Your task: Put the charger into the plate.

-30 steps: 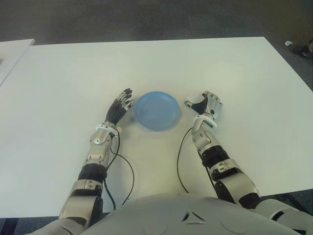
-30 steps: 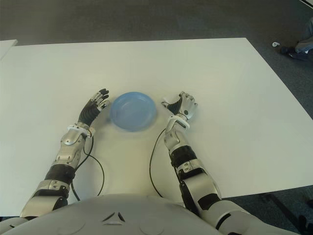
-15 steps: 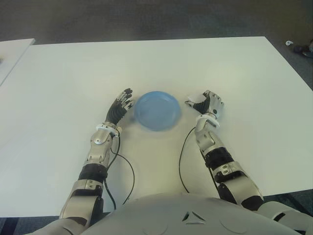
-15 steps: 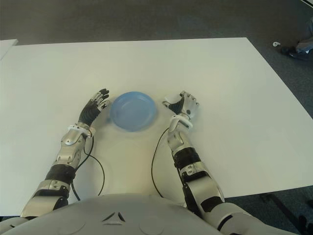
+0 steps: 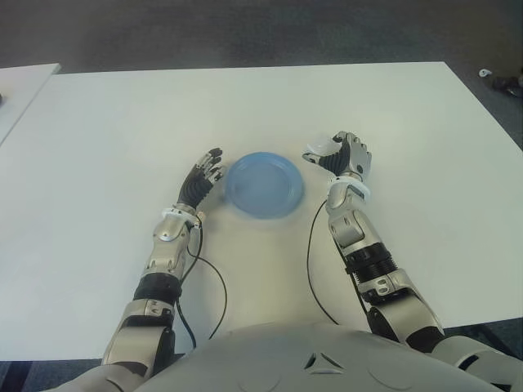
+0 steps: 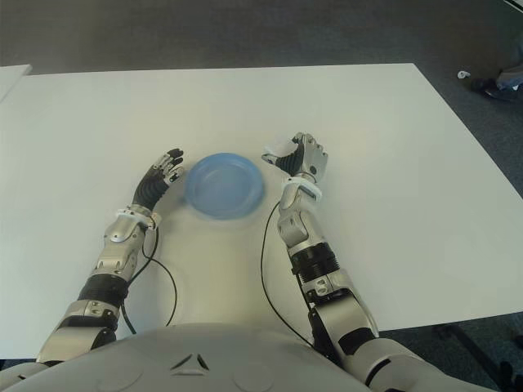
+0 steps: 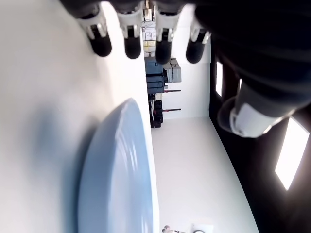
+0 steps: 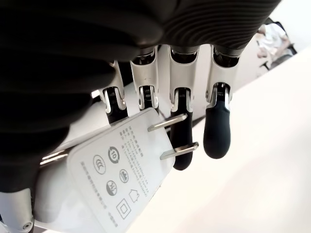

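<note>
My right hand (image 5: 341, 160) has its fingers (image 8: 181, 141) curled round the white charger (image 8: 121, 180), beside the blue plate (image 5: 263, 184); it looks light, rigid, smooth-sided, best held by its body, clear of the prongs. Left hand (image 5: 201, 180) open.

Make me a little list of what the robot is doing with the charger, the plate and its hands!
charger: white, two metal prongs, held in the right robot hand
plate: blue, empty, on the white table
right robot hand: beside the plate's right edge
left robot hand: open, beside the plate's left edge
charger in plate: not yet
</note>
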Tool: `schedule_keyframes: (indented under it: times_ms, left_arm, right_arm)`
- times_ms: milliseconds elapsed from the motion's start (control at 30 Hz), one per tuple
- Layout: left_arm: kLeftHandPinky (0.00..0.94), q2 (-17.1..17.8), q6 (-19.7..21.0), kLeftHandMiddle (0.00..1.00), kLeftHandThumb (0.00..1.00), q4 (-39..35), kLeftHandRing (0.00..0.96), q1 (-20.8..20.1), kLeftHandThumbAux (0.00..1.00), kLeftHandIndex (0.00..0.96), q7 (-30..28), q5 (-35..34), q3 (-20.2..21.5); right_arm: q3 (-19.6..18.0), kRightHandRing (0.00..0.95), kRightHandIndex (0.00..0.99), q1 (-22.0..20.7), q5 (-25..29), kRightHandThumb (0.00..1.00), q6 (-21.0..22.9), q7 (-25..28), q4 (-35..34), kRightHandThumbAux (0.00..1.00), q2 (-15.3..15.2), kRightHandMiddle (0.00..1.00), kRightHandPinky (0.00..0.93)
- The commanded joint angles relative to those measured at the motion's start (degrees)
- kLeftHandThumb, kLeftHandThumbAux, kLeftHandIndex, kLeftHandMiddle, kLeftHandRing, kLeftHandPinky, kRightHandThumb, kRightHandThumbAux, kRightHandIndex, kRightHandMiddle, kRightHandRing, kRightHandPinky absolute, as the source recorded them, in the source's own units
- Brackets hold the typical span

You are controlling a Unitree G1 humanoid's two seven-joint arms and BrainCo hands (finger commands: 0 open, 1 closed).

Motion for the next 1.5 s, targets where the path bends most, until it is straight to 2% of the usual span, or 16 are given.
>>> schedule_keyframes:
  times_ms: [33, 200, 433, 600, 1100, 1400, 1500]
  left_arm:
    - [0.056, -0.69, 0.76, 0.120, 0.000, 2.29, 0.081, 0.65, 0.529, 0.111, 0.29, 0.96, -0.43]
    - [0.086, -0.94, -0.11, 0.140, 0.000, 3.10, 0.102, 0.36, 0.535, 0.109, 0.34, 0.92, -0.42]
    - [0.064, -1.44, -1.40, 0.137, 0.000, 3.51, 0.101, 0.26, 0.537, 0.113, 1.56, 2.04, -0.94]
    - [0.096, -1.72, -1.34, 0.143, 0.000, 2.90, 0.115, 0.49, 0.539, 0.112, 2.50, 2.99, -1.37]
    - [0.081, -2.99, -1.62, 0.129, 0.000, 3.72, 0.105, -0.03, 0.523, 0.086, 3.43, 2.91, -1.16]
    - [0.102, -3.68, 0.40, 0.144, 0.000, 2.85, 0.118, 0.19, 0.535, 0.088, 5.63, 2.39, -0.42]
    - [0.072, -4.07, 0.87, 0.143, 0.000, 2.78, 0.115, 0.21, 0.539, 0.083, 6.21, 2.01, -0.06]
  right_arm:
    - [1.24, 0.576, 0.463, -0.84, 0.01, 0.999, -0.23, 3.05, -1.79, 0.663, -0.01, 0.448, 0.444]
    - [1.92, 0.571, 0.463, -0.85, 1.03, 0.999, -2.32, 5.32, -2.19, 0.663, -0.28, 0.458, 0.422]
    - [4.39, 0.568, 0.468, -1.88, 1.16, 1.000, -4.51, 8.24, -0.69, 0.662, 0.65, 0.471, 0.419]
    - [6.21, 0.508, 0.426, -3.71, 1.18, 1.000, -5.24, 10.38, 1.85, 0.665, 1.71, 0.473, 0.426]
    - [9.81, 0.499, 0.406, -5.61, 1.72, 1.000, -7.61, 12.39, 7.52, 0.665, 5.38, 0.522, 0.426]
    - [11.70, 0.497, 0.410, -5.16, 1.61, 1.000, -9.72, 10.90, 9.76, 0.664, 7.10, 0.529, 0.424]
    - [12.08, 0.495, 0.413, -4.96, 1.53, 1.000, -10.45, 10.30, 10.34, 0.664, 7.47, 0.531, 0.423]
